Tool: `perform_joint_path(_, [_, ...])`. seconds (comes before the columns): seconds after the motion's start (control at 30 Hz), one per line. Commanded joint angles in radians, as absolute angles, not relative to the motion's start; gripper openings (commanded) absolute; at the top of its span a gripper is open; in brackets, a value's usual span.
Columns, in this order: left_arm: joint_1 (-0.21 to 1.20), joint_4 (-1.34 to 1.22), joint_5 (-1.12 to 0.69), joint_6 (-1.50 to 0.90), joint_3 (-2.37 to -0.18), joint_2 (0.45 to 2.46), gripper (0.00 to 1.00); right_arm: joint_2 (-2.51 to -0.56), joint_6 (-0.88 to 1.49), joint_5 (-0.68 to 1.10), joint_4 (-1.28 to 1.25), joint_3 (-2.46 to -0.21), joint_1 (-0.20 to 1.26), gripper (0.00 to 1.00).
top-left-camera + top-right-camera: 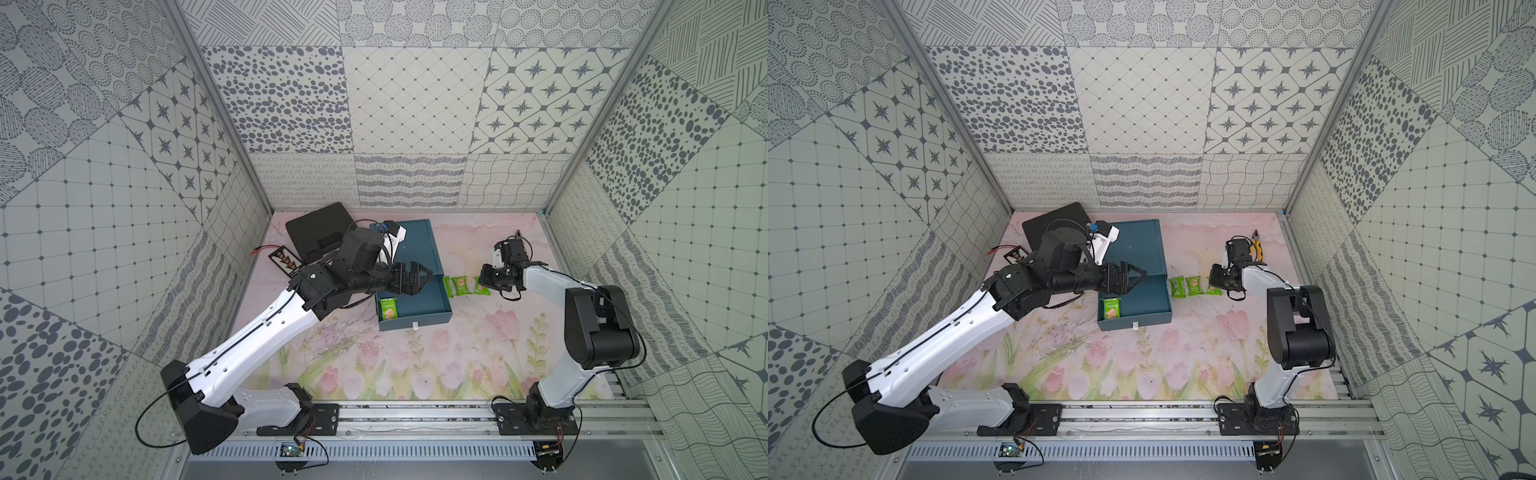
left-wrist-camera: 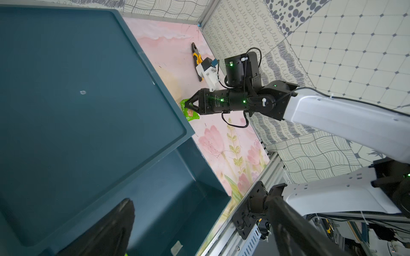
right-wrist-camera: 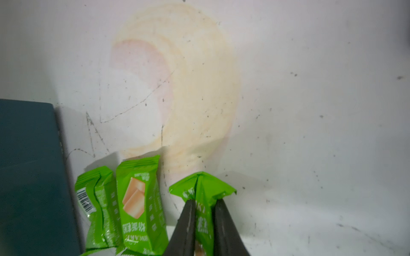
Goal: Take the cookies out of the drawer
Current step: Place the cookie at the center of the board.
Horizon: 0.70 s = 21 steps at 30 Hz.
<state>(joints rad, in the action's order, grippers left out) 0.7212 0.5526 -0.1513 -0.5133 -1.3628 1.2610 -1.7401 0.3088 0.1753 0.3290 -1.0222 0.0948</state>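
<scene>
The right tool (image 3: pixel 204 202), pinched nearly closed on a green cookie packet (image 3: pixel 202 186), should lower it flat onto the counter (image 3: pixel 310 133) beside two laid-out packets (image 3: pixel 139 199) before releasing.

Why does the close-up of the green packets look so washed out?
Right wrist view: the table is softly lit, its print pale but still showing, though the packet in the right gripper is sharp. Both top views: even light, faint shadows. Left wrist view: the open drawer lies in shade.

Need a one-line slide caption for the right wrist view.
Right gripper shut on a green cookie packet, two more packets beside it on the mat near the teal drawer.
</scene>
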Motion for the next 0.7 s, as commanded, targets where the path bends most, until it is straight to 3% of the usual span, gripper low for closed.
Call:
perform_joint_path(0.0, [0.684, 0.575, -0.071, -0.478, -1.349, 1.238, 0.99, -1.749, 0.280, 0.190, 0.271, -1.065, 0.091, 0.08])
perform_joint_path(0.17, [0.642, 0.558, -0.078, -0.480, -1.334, 1.219, 0.99, -1.795, 0.315, 0.244, 0.265, -1.091, 0.091, 0.13])
perform_joint_path(0.53, [0.606, 0.546, -0.084, -0.470, -1.289, 1.179, 0.99, -1.822, 0.357, 0.265, 0.232, -1.073, 0.131, 0.15])
perform_joint_path(0.67, [0.603, 0.551, -0.089, -0.466, -1.282, 1.173, 0.99, -1.815, 0.356, 0.268, 0.251, -1.067, 0.139, 0.22])
